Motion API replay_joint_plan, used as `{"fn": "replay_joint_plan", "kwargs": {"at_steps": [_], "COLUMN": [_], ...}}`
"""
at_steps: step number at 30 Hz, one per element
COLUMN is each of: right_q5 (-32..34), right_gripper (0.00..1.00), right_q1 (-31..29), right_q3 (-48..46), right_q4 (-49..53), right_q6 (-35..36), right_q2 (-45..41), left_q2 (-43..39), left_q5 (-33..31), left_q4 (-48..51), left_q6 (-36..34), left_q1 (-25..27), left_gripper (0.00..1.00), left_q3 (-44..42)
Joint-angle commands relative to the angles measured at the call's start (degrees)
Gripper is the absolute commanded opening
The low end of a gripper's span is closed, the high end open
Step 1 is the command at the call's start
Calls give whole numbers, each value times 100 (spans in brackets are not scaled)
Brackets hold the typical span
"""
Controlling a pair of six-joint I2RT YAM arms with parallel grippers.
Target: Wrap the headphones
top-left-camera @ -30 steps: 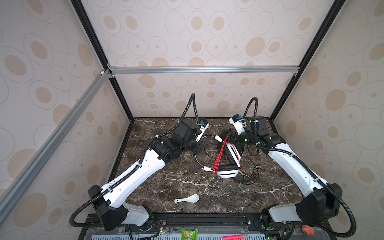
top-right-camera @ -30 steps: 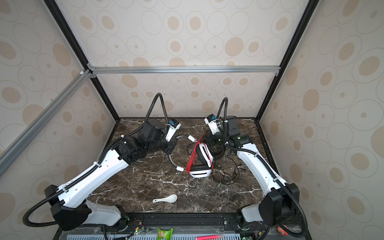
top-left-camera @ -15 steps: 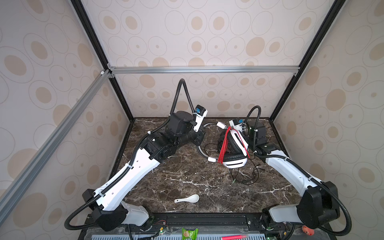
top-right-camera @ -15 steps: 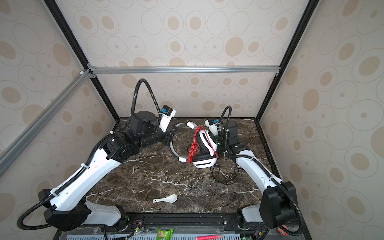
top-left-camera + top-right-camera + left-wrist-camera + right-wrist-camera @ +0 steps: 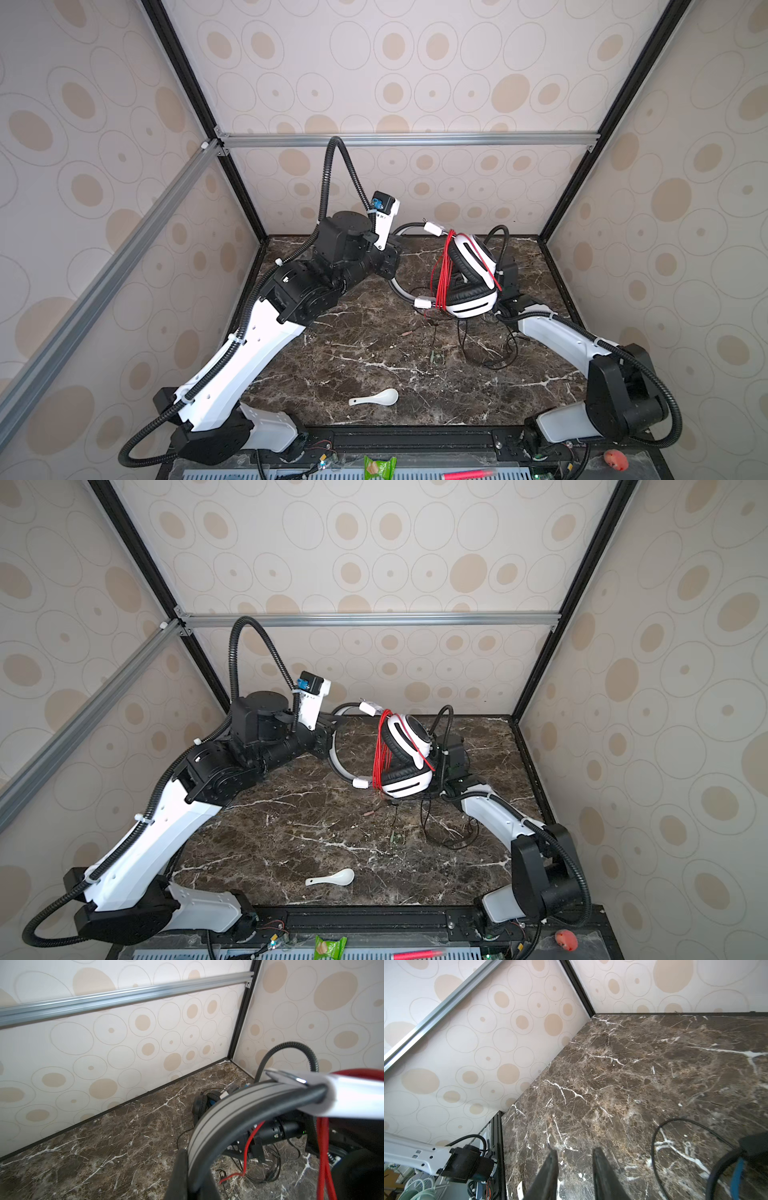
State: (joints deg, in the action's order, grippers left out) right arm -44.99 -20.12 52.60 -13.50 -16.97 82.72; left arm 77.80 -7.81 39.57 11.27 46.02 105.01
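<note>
The white headphones (image 5: 473, 276) hang tilted above the back of the marble table, and their red cord (image 5: 441, 270) is wound in several loops round the ear cups. My left gripper (image 5: 392, 266) is shut on their grey band (image 5: 228, 1109), as the left wrist view shows close up. The black headphones (image 5: 202, 1103) lie on the table behind them, with a blue lining (image 5: 737, 1169) showing. In both top views the white headphones hide the jaws of my right gripper. In the right wrist view my right gripper (image 5: 574, 1153) stands open over bare marble, with nothing between its fingers.
A thin black cord (image 5: 490, 351) lies in loose loops on the table by the right arm. A white spoon (image 5: 376, 399) lies near the front edge. The back wall stands close behind both grippers.
My left gripper has lifted the white headphones off the table, up and toward the back wall. The right gripper's jaws have opened and it now sits low behind them.
</note>
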Motion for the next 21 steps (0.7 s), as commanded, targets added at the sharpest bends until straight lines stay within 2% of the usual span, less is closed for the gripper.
{"fn": "replay_joint_plan", "kwargs": {"at_steps": [1,9,14,17,21], "right_q5": [-87,-197,-188,-43,196], "right_gripper": [29,29,31,35,48], "right_q1": [-148,-359,-365,-350,-296], "right_q3": [141,167,81,-62,-228], "right_q4": [-88,-724,-1034,-731,-6], "right_q6": [208,-109,-224,40,479], "right_q2": [158,523,614,410,-106], "left_q2": [-34,191,458,638,680], "left_q5": [-293,-418,-473,-450,-368], "left_q4": [-304,-301,37,248,263], "left_q6": [496,728,665,582,544], "left_q1": [41,46,46,47,46], "left_gripper": [0,0,0,0,0], "left_q3": [564,918,1475,1830,1895]}}
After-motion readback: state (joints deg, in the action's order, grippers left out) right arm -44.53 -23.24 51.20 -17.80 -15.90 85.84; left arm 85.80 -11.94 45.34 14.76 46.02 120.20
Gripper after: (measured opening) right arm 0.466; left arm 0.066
